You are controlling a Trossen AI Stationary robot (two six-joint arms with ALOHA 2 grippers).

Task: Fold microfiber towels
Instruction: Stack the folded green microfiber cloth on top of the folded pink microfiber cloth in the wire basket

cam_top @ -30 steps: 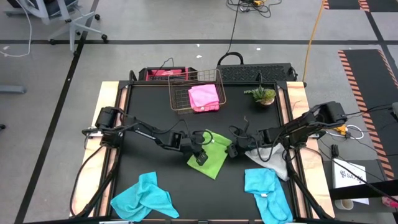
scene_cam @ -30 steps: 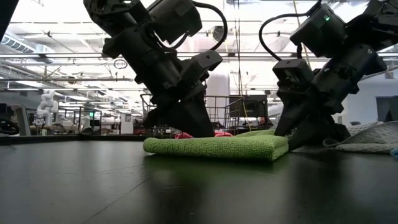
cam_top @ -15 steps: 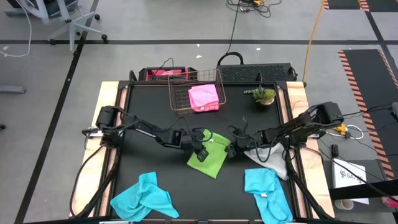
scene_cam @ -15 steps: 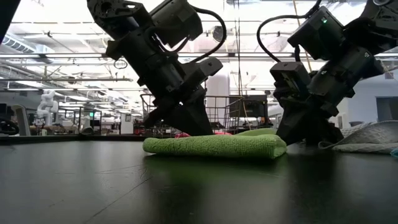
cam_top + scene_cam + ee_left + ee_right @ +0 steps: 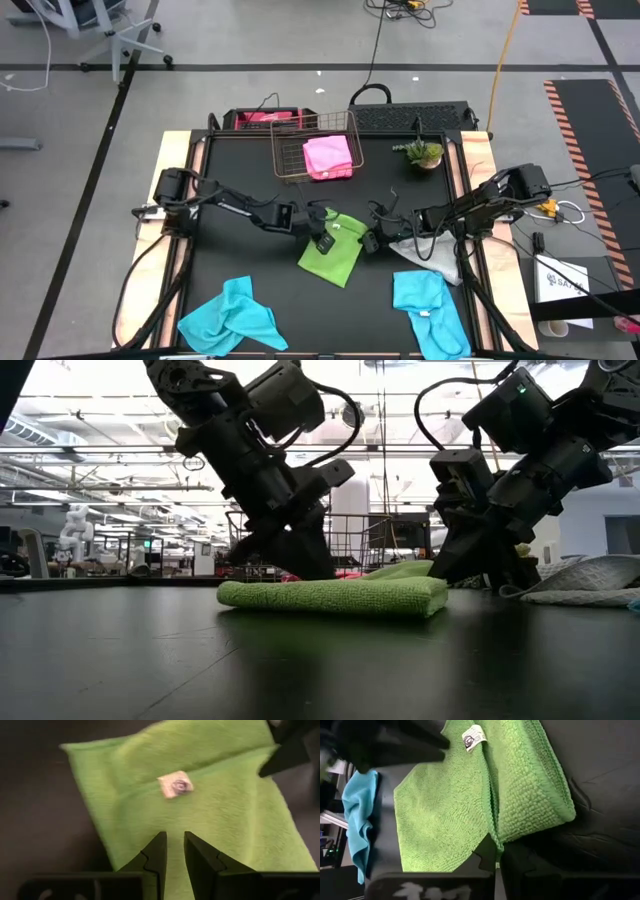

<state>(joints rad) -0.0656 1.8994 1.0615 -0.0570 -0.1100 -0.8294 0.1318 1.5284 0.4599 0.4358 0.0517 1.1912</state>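
Right gripper (image 5: 496, 856) has snapped closed since a second ago, pinching lime green towel (image 5: 333, 252) edge between fingertips. Left gripper (image 5: 173, 851), narrowly parted, is over its left part — grip unclear. Soft, floppy cloth — best taken by corners.

both arms low at table centre, left pincer (image 5: 322, 232) narrowly parted, right pincer (image 5: 371, 240) seemingly pinched shut

Overhead, table-level, two close wrist views

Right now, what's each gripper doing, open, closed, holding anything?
Left gripper: narrow gap between its fingers, over the lime green towel; grip cannot be told.
Right gripper: shut on that towel's edge.
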